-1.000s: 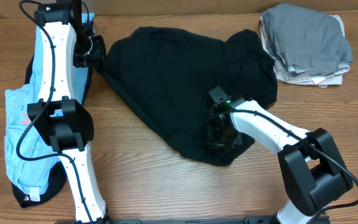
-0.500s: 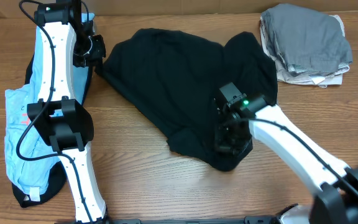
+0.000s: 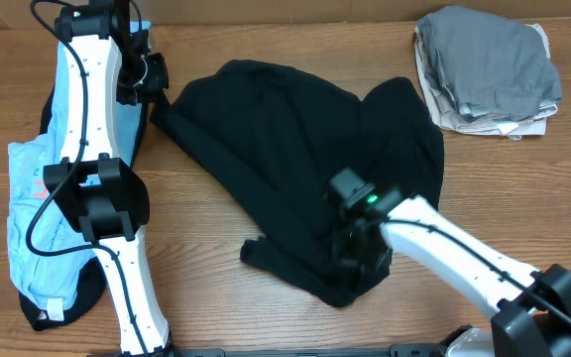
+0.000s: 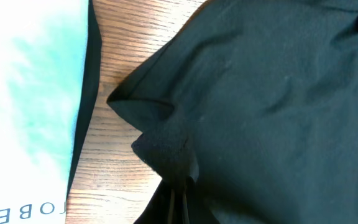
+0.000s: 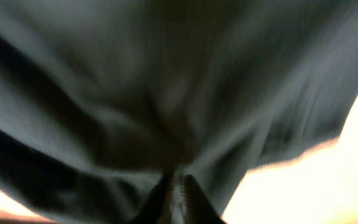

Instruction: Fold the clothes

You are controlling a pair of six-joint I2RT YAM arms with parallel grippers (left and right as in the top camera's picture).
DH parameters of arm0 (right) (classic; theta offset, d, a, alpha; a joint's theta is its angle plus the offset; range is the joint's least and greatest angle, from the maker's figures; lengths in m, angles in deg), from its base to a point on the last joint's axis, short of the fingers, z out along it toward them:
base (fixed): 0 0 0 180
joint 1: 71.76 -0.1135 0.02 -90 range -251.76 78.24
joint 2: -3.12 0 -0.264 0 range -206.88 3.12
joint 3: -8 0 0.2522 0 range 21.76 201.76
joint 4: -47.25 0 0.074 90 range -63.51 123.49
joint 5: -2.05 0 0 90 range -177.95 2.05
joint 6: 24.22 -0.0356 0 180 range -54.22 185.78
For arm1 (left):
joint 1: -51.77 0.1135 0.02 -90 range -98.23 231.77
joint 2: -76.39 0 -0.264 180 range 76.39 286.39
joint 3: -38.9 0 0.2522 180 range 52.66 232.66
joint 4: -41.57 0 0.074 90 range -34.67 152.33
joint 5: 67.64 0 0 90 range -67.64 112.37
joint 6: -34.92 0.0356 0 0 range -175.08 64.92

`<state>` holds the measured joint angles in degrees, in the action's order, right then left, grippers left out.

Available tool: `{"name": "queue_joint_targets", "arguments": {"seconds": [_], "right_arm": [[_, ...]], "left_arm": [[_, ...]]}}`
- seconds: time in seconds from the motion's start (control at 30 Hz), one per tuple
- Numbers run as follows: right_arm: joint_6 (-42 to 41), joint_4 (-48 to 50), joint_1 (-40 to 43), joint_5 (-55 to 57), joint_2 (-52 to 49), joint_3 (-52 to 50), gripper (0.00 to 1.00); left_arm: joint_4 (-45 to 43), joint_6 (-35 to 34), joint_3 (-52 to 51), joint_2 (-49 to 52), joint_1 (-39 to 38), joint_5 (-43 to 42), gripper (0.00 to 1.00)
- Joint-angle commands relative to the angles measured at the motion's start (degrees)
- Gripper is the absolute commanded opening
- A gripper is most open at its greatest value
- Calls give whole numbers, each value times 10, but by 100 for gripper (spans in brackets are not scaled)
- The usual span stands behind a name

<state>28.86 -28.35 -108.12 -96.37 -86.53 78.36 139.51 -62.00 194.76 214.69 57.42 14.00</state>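
Note:
A black T-shirt (image 3: 285,139) lies crumpled across the middle of the wooden table. My left gripper (image 3: 155,91) is shut on its upper left edge; the left wrist view shows the pinched black cloth (image 4: 166,155) bunched at the fingers (image 4: 179,205). My right gripper (image 3: 350,260) is shut on the shirt's lower part, and the right wrist view shows blurred black cloth (image 5: 166,93) stretched from the fingers (image 5: 178,199). A light blue printed garment (image 3: 33,208) lies at the left under my left arm.
A folded stack with a grey garment (image 3: 489,59) on top of a beige one (image 3: 484,121) sits at the back right corner. Bare wood (image 3: 216,297) shows along the front of the table.
My right gripper has pulled the shirt's lower part forward, and a black flap now trails out to the lower left. The left gripper has stayed in place.

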Motion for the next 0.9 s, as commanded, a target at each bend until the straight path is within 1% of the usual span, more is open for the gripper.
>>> {"name": "queue_joint_targets", "arguments": {"seconds": [0.0, 0.07, 0.13, 0.2, 0.23, 0.47, 0.57, 0.6, 0.67, 0.87], "right_arm": [[30, 53, 70, 19, 1, 1, 30], [46, 80, 99, 11, 0, 1, 38], [65, 103, 123, -2, -1, -1, 41], [70, 116, 135, -2, -3, -4, 48], [72, 123, 140, -2, -5, -7, 49], [66, 121, 148, -8, -55, -17, 50], [54, 130, 148, -7, -80, -17, 49], [55, 149, 148, -6, -99, -17, 49], [55, 173, 149, -6, -119, -17, 49], [108, 254, 184, -7, -167, -17, 49]], "left_arm": [[-7, 5, 1, -18, 3, -3, 4], [-8, 5, 1, -18, 3, -3, 4], [-11, 5, 1, -18, 3, -3, 4], [-16, 5, 1, -18, 3, -3, 4], [-20, 5, 1, -18, 3, -3, 4], [-52, 5, 1, -18, 3, -2, 4], [-78, 5, 1, -18, 3, 0, 4], [-100, 5, 1, -18, 3, -1, 4], [-113, 5, 1, -18, 3, -1, 4], [-99, 4, 1, -18, 3, -3, 4]]}}
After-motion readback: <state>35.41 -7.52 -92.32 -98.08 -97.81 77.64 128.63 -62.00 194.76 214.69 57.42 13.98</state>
